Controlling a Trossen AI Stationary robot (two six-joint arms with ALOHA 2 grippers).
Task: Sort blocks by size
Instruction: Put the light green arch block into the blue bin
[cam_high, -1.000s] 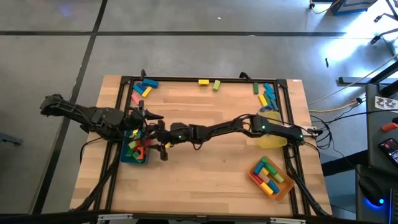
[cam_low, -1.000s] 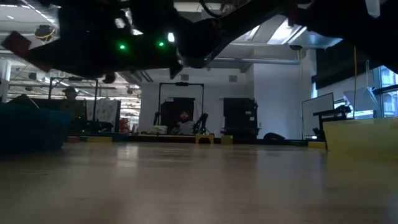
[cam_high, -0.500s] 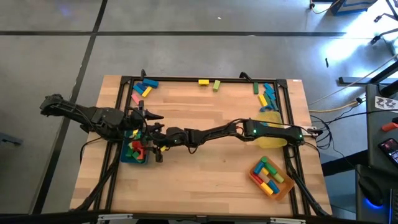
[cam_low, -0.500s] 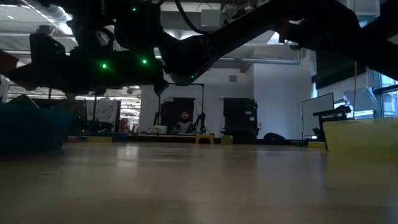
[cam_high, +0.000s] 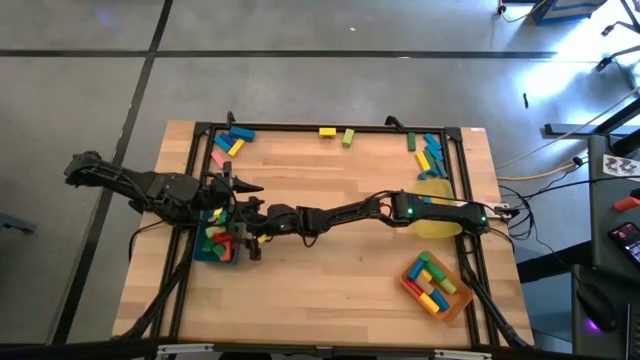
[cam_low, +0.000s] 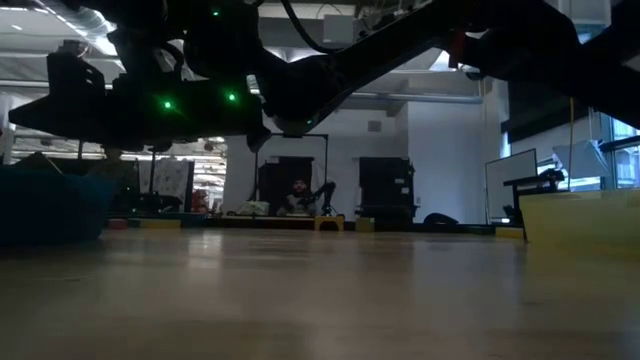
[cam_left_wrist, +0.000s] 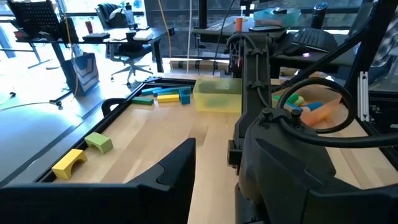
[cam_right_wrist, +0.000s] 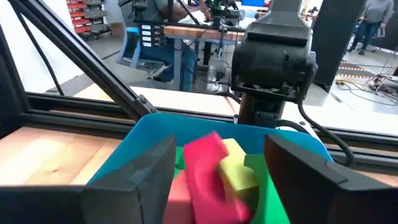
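The teal tray (cam_high: 198, 250) at the table's left holds several blocks (cam_high: 215, 238). My right gripper (cam_high: 243, 240) reaches level across the table from the right and stands open over the tray's near-right part. In the right wrist view a pink-red block (cam_right_wrist: 208, 165) lies tilted on a yellow block (cam_right_wrist: 239, 171) and a green block (cam_right_wrist: 267, 186) inside the tray (cam_right_wrist: 143, 124), between my fingers and apart from both. My left gripper (cam_high: 240, 190) hangs open just beyond the tray's far side, with nothing between its fingers (cam_left_wrist: 161, 180).
A yellow tray (cam_high: 435, 210) lies under my right arm at the right. An orange tray (cam_high: 452, 298) with blocks sits near right. Loose blocks lie at the far left (cam_high: 232, 142), far middle (cam_high: 335, 134) and far right (cam_high: 428, 152). A black frame rail (cam_high: 300, 127) rims the table.
My right gripper has gone toward the table's left edge and down over the teal tray, then opened. The red block that it carried, seen at the low view's left edge before, has left the fingers and lies on the pile in the tray.
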